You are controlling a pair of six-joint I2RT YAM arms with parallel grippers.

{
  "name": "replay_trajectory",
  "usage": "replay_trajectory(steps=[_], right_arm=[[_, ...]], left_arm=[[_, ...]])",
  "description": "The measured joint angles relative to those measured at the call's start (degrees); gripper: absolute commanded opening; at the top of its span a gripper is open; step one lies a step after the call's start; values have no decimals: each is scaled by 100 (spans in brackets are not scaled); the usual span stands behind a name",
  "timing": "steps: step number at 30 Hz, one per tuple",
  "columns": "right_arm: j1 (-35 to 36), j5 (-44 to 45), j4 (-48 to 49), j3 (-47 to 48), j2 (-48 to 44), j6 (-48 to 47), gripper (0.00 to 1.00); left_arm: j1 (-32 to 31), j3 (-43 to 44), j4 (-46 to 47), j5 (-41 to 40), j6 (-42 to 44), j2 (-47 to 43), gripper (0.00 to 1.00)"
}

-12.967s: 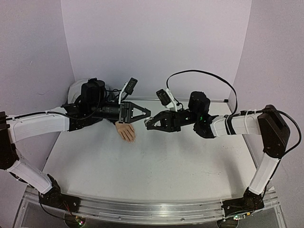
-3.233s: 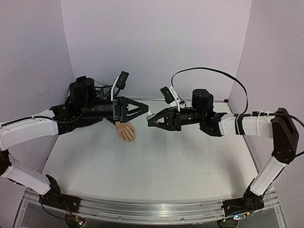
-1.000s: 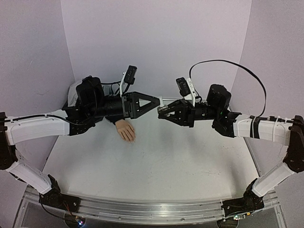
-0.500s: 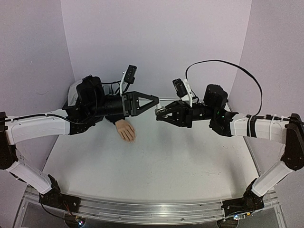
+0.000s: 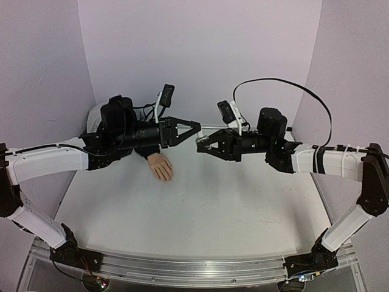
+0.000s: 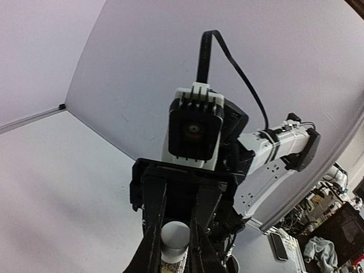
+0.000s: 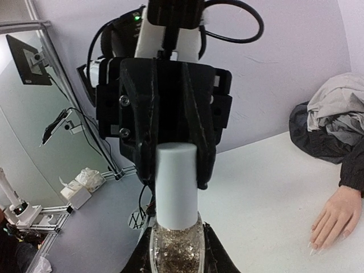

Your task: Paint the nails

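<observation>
My right gripper (image 5: 200, 146) is shut on a small clear bottle (image 7: 175, 244) of gold glitter polish and holds it in the air above the table. My left gripper (image 5: 197, 129) meets it nose to nose, with its jaws shut on the bottle's white cap (image 6: 175, 235); the cap also shows in the right wrist view (image 7: 176, 185). The pale mannequin hand (image 5: 161, 167) lies palm down on the table below the left gripper and comes out of a dark sleeve (image 7: 354, 170). Its tiny nails (image 7: 313, 245) show at the fingertips, well clear of both grippers.
A bundled dark and grey jacket (image 7: 330, 122) lies at the back left corner behind the hand. The white table (image 5: 200, 207) is walled by pale lilac panels at the back and sides. The right arm's black cable (image 5: 273, 85) loops above it.
My left gripper's jaws, already closed half a second ago, are still closed on the cap. My right gripper has carried the bottle a little to the left. The hand has not moved.
</observation>
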Motion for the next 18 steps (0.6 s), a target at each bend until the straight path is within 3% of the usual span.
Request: replay_trajectory(steps=[4,9,11,13,16,17,18], right_arm=[[122,1204,-717,192,4,-529,0],[1211,5598,-1327,573,269,-1434,0],[1447,6813,-1246,822,562,-1818,0],[1493,7394,-1189,1005,778,-2114,0],[1469,7567,-1158,1051,855,-2376,0],[1451,7523,-1158,1049,857,-2435,0],[1434,7449,-1150,1047,857,-2468,0]], left_arm=[[17,142,-509,-796,-50,2,0],[17,1016,-2223,-2452,-463,264,0],[-15,1613,-2874,-2933,-584,577,0],[-22,2081,-3250,-3209,-669,881,0],[-35,2411,-3550,-3357,-791,1102,0],[-44,2444,-3589,-3379,-833,1115,2],[-44,2461,-3630,-3394,-874,1115,14]])
